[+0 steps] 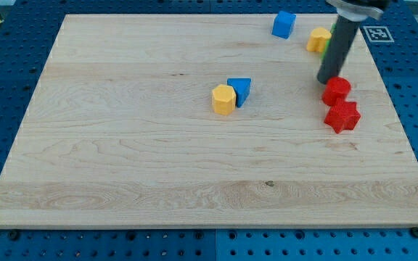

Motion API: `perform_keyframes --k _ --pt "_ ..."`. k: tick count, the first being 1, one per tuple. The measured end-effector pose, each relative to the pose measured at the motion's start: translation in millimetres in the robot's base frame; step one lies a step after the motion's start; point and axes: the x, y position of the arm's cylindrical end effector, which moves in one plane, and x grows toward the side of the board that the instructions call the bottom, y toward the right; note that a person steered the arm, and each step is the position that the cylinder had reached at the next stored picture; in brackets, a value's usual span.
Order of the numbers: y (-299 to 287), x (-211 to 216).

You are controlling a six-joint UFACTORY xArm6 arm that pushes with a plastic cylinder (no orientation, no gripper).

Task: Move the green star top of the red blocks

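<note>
Two red blocks sit at the view's right: a rounded one (337,90) and a star-shaped one (342,116) just below it, touching. My tip (328,80) rests on the board at the upper left edge of the rounded red block. The green star is almost wholly hidden behind the rod; only a thin green sliver (327,46) shows at the rod's left edge, between the rod and a yellow block (318,39). Its shape cannot be made out.
A blue cube (284,24) sits near the board's top edge, left of the yellow block. A yellow hexagonal block (223,99) and a blue triangular block (240,90) touch each other near the board's middle. The wooden board (122,145) lies on a blue pegboard table.
</note>
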Motion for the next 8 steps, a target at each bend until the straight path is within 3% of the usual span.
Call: perform_keyframes --k 1,2,3,4,5,6,7,8 --pt "17.8 22.9" --pt "46.2 8.0" --pt "84.1 -9.2" --pt "116.0 -60.0" --pt "114.2 -119.2" --pt "72.6 -161.0" --pt "36.6 -165.5" --pt "45.5 -147.5"
